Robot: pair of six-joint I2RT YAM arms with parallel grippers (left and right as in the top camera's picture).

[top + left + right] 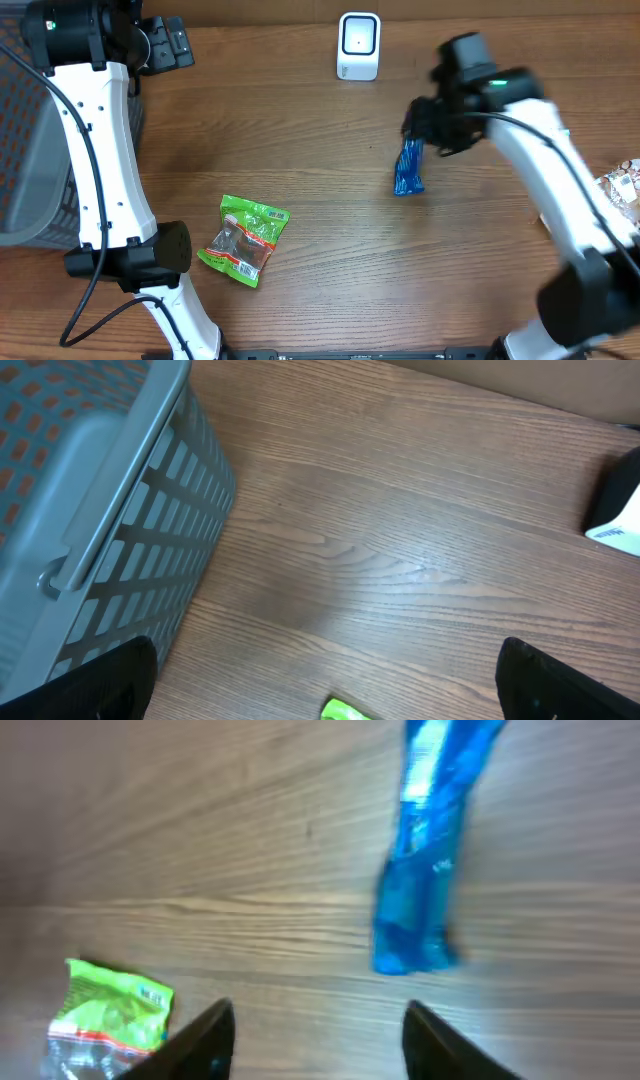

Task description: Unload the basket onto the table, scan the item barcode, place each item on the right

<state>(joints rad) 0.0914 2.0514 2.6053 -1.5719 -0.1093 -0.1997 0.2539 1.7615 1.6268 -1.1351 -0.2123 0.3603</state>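
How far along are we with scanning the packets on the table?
What lies set aside at the right looks done; no packet is at the scanner. In hand: the right gripper is open just short of the blue packet, which is not gripped. Left: grasp it, show its barcode to the scanner, then likely the green packet, lying on the table.

Looking down on a brown wood-grain table, grain running side to side under soft, even light. Off at the left edge, a grey slatted basket, standing on the tabletop.
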